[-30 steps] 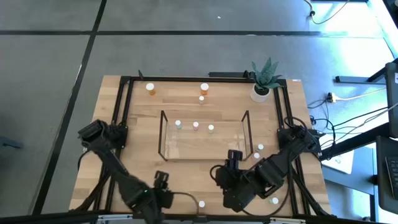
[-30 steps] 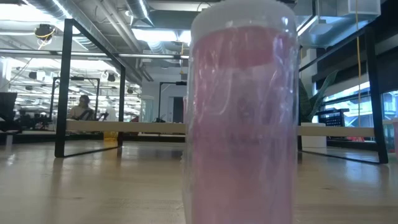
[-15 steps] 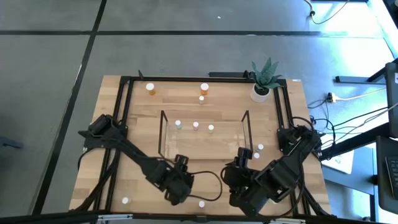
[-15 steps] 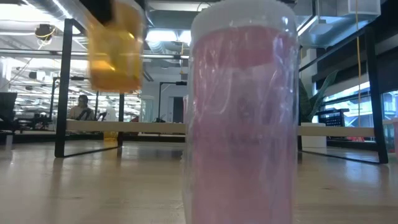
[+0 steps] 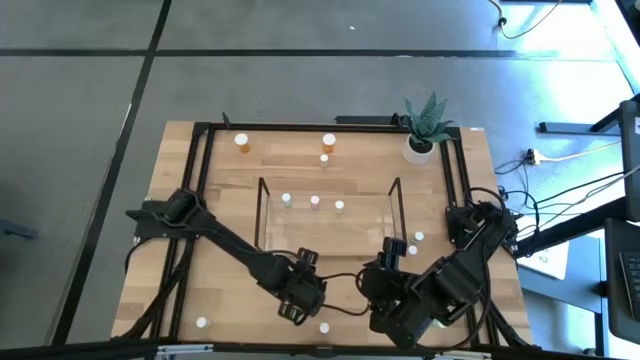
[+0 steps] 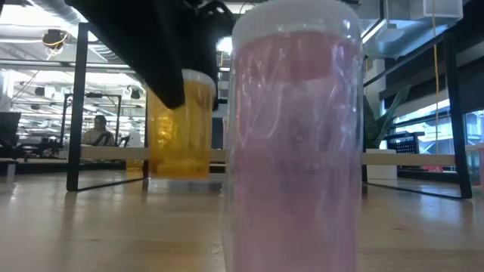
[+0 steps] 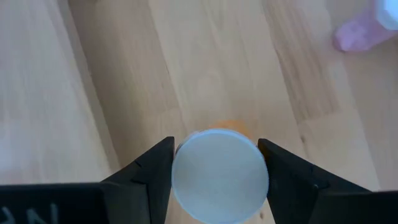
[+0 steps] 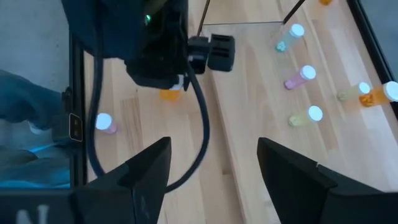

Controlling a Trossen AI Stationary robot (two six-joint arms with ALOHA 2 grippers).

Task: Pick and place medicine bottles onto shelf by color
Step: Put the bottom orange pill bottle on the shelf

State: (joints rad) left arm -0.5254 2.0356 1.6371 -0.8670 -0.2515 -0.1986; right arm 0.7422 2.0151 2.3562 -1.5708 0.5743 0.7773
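**Left gripper holds an orange bottle near the table's front edge**

Nearest the low camera stands a pink medicine bottle (image 6: 296, 136), filling most of that view. Just behind it hangs an orange medicine bottle (image 6: 180, 125) with a dark finger across its upper part, its base close above the wood.

The left wrist view looks straight down on this bottle's white cap (image 7: 219, 175): the left gripper (image 7: 217, 171) has its two fingers pressed against the cap's sides, part-open jaws clamped on the bottle. From above, this gripper (image 5: 300, 292) sits near the table's front edge, in front of the shelf (image 5: 328, 250), and the bottle itself is hidden beneath it.

Beside it, the right gripper (image 5: 385, 283) hovers in front of the shelf's right end. Its own camera shows its fingers (image 8: 146, 165) spread wide with nothing between them.

Farther back, three small bottles stand in a row on the clear shelf: pale green (image 5: 286, 200), pink (image 5: 315, 202) and yellowish (image 5: 339, 207). Beyond the shelf, orange bottles (image 5: 241, 141) stand near the far edge, with a potted plant (image 5: 423, 128) at the far right corner.

Only the low view reaches the room beyond, where a person (image 6: 98, 130) sits.
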